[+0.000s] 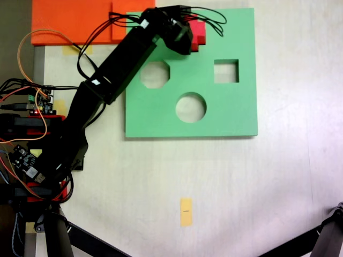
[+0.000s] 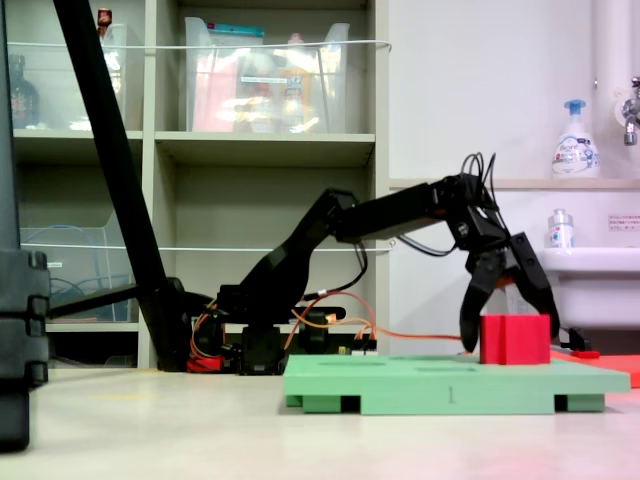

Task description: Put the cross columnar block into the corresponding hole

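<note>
Black arm links reach from the base at the left of the top-down fixed view toward the green board. That view shows three open cutouts in the board: one octagonal, one round and one square. The plus-shaped hole cannot be made out; the red cross block sits at the board's upper edge, partly under the gripper head. One orange slab lies at the upper left and one yellow tape strip lies below the board.

The low side fixed view shows what the top one hides: the gripper stands with its jaws spread wide, one finger left of the block and the other behind it to the right. The block stands upright on the board, well proud of its surface.
</note>
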Controlling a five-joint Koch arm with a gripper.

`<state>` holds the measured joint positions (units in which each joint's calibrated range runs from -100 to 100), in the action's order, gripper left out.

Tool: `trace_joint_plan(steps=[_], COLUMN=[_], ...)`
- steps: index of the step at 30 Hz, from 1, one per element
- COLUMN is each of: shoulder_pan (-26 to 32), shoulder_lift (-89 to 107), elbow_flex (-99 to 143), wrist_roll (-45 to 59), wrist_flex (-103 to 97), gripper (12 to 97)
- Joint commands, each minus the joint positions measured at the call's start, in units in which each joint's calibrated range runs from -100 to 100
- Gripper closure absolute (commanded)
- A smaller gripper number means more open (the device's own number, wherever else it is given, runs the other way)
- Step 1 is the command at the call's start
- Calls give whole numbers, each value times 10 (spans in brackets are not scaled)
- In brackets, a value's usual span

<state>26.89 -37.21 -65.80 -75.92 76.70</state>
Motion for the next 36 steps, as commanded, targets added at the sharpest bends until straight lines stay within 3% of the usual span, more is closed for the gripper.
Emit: trace_joint_plan(steps=[1,4,5,14,23,24,29,33,36], shoulder_pan=[-1,0,0,2,-59,-75,-196,-273,-291], shoulder_lift=[5,6,10,216,568,596,695,670,649], elbow_flex=[-22,-22,-24,-25,-24,-25,-25,-21,-2], wrist_roll=[1,2,3,59,321,336,480,513,526], wrist_flex=[-47,-47,-46,73,233,233,218,179,194], gripper=[364,154,131,132,134,143,360,415,415])
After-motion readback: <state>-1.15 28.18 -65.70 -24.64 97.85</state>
